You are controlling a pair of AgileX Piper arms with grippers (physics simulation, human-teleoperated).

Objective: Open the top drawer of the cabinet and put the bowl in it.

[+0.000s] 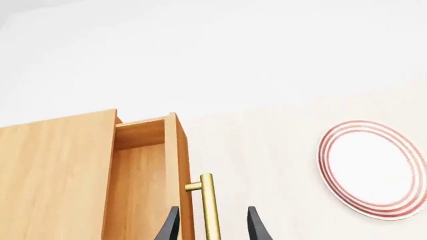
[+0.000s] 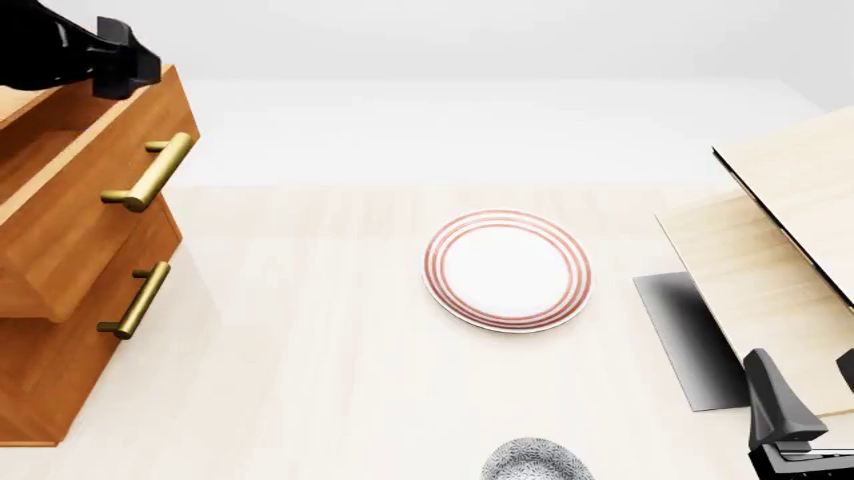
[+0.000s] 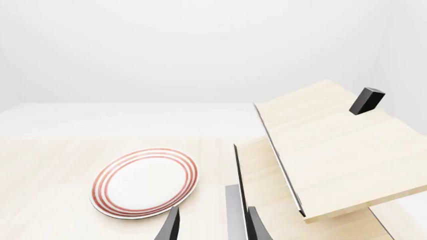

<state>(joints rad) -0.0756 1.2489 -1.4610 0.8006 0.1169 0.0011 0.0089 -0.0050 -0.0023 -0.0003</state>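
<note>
The orange-brown cabinet (image 2: 38,385) stands at the table's left edge. Its top drawer (image 2: 83,215) is pulled partly out, and the lighter interior (image 1: 137,190) shows from above in the left wrist view. My left gripper (image 2: 124,68) hangs open above the drawer front. The brass handle (image 1: 209,205) appears between its fingers (image 1: 172,226), and no contact with it shows. The speckled bowl (image 2: 537,463) sits at the near table edge, cut off by the frame. My right gripper (image 2: 810,388) is open and empty, to the right of the bowl.
A white plate with red rings (image 2: 507,270) lies mid-table. Pale light-wood furniture with a black edge (image 2: 787,230) stands on the right, close to my right gripper. A lower drawer's brass handle (image 2: 134,300) sticks out below the top one.
</note>
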